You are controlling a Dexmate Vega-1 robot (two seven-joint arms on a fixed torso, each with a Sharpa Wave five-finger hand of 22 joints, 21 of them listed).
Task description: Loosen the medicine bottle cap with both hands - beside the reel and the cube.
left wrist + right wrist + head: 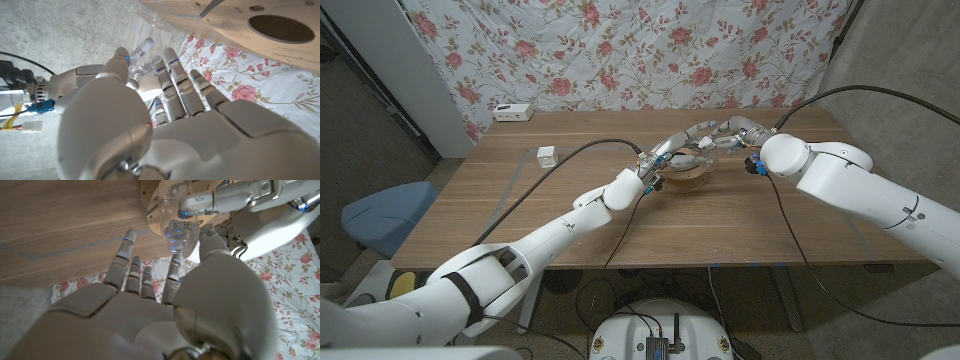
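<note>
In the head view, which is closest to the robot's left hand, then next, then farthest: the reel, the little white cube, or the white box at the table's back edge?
From the left hand:
1. Reel, right beneath it.
2. White cube, out to its left.
3. White box, back left edge of the table.

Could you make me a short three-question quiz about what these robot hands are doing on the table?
1. True or false: both hands meet at the clear medicine bottle over the reel.
2. What small white thing stands alone on the table, on the robot's left?
A. a cube
B. a cup
C. a spoon
3. Fill in: behind the table hangs a cloth printed with ____.

Key
1. True: the left hand and the right hand close in on the bottle from opposite sides.
2. A, the cube.
3. Roses, on the cloth.
</note>
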